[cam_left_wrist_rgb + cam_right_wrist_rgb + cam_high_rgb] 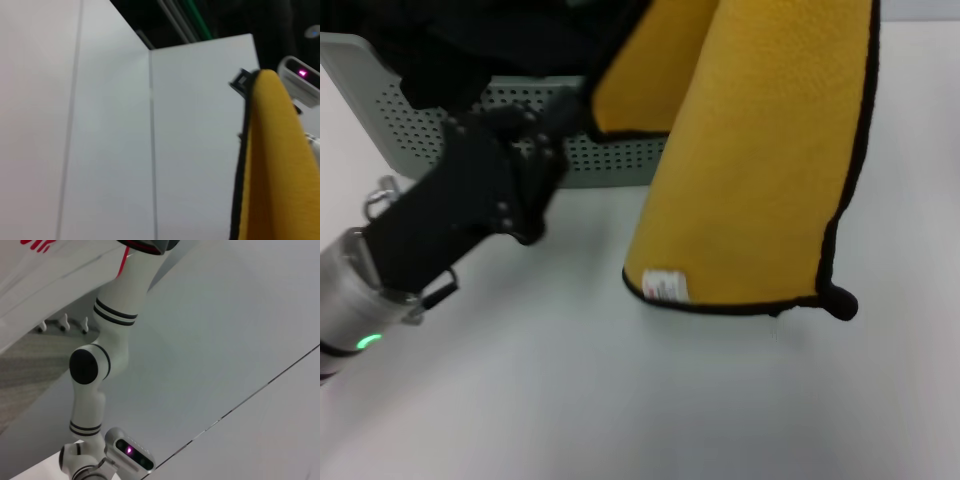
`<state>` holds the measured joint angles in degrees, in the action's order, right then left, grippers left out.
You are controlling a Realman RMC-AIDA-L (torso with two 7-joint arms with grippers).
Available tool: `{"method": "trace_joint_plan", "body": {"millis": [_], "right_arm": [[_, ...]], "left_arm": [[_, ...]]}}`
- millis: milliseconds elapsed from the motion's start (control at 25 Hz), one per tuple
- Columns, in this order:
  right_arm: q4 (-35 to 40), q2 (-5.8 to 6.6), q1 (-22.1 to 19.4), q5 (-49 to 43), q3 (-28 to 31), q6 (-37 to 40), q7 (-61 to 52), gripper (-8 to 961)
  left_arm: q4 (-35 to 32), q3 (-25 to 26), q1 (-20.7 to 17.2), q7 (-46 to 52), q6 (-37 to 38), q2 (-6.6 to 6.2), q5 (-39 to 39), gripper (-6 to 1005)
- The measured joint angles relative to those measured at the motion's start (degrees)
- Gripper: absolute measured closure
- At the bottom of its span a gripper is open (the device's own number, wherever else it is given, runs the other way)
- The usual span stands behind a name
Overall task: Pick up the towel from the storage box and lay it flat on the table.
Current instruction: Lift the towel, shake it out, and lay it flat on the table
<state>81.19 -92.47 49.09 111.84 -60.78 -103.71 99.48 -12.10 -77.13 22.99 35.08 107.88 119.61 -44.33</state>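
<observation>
Towel (750, 170) hangs in the air in front of the storage box (570, 150), black-stitched edge running down its right side to a corner loop (840, 301), white care tag (665, 286) at the lower left corner; bottom hem sits just above the table (620, 400). Top of the cloth runs out of the head view, so what holds it isn't visible. Left gripper (535, 135) is by the box wall, next to the towel's folded left edge; can't tell if its fingers are open or closed. Right gripper isn't seen. Wide bare white tabletop lies below and to both sides. Left wrist view shows white panels with seams, towel edge (270, 165) close by.
</observation>
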Motion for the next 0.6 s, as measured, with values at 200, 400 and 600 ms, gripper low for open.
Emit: {"method": "trace_joint_plan", "body": {"millis": [200, 400, 600], "right_arm": [[0.57, -1.94, -3.26, -0.53, 0.68, 0.00, 1.08, 942], [0.47, -2.88, -5.89, 0.42, 0.74, 0.00, 2.30, 942], [0.21, -4.77, -7.91, 0.41, 0.81, 0.04, 2.38, 941]], "left_arm": [[-0.17, 0.03, -2.96, 1.12, 4.02, -1.09, 7.09, 983], [-0.27, 0.05, -4.46, 2.70, 7.66, -2.63, 10.17, 993], [-3.54, -0.04, -5.81, 4.40, 8.50, -2.87, 10.19, 998]]}}
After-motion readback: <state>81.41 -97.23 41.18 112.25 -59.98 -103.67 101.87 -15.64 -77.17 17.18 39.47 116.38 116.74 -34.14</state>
